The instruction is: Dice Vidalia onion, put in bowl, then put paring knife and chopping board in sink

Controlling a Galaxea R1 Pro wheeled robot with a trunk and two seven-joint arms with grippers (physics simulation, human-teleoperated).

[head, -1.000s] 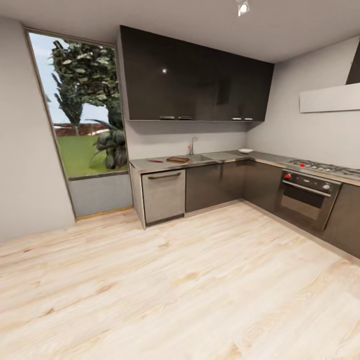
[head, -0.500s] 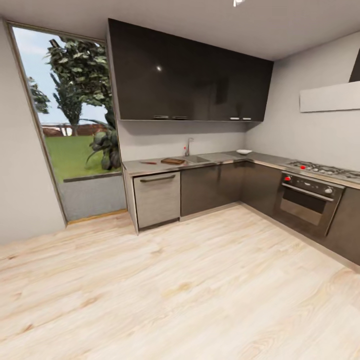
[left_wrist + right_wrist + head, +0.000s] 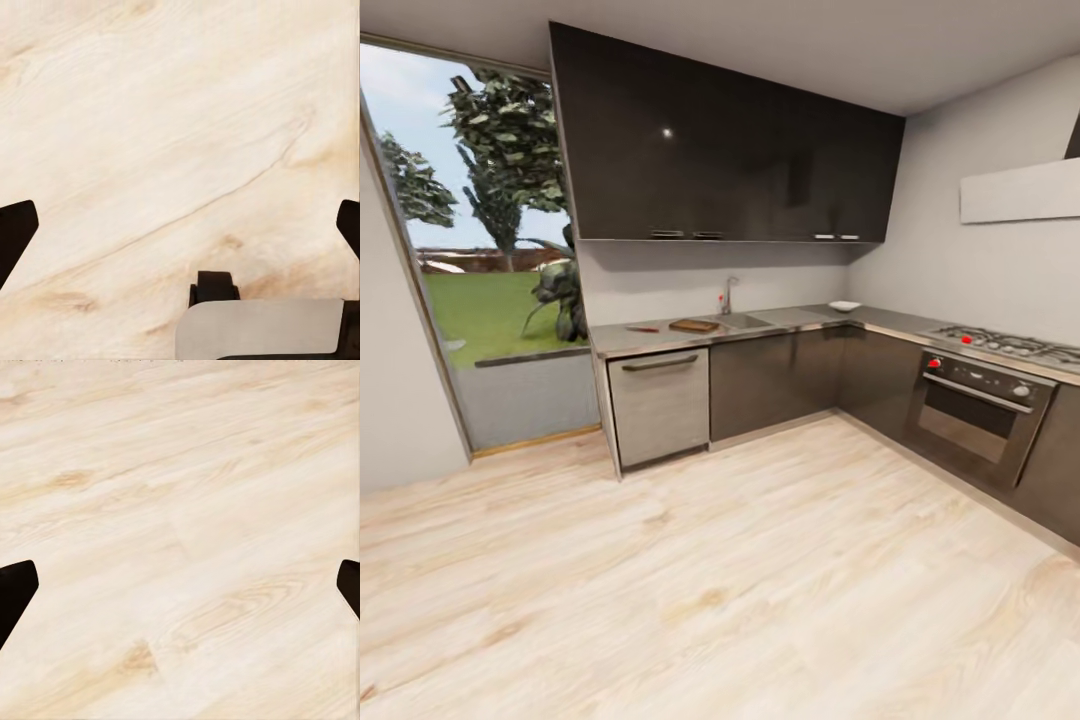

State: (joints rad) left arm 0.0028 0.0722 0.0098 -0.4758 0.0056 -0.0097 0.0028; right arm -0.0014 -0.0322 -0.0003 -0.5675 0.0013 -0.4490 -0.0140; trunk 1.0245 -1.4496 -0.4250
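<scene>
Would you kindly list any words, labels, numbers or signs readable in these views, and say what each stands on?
There is no readable text.
The oven front and its red knobs carry no legible marks at this distance.
The dark cabinets, dishwasher and countertop are plain.
Both wrist views show unmarked wood floor.

We face a kitchen corner across a pale wooden floor (image 3: pixel 740 580). Glossy dark wall cabinets (image 3: pixel 720 150) hang above an L-shaped counter (image 3: pixel 800 318), with dark base units (image 3: pixel 790 375) below and a steel-fronted dishwasher (image 3: pixel 658 405) at its left end. On the right run we see an oven (image 3: pixel 975 415) with red knobs under a gas hob (image 3: pixel 1010 345), and a pale hood (image 3: pixel 1020 190) on the grey wall. At left, a tall window (image 3: pixel 480 250) shows lawn, trees and blue sky.
</scene>
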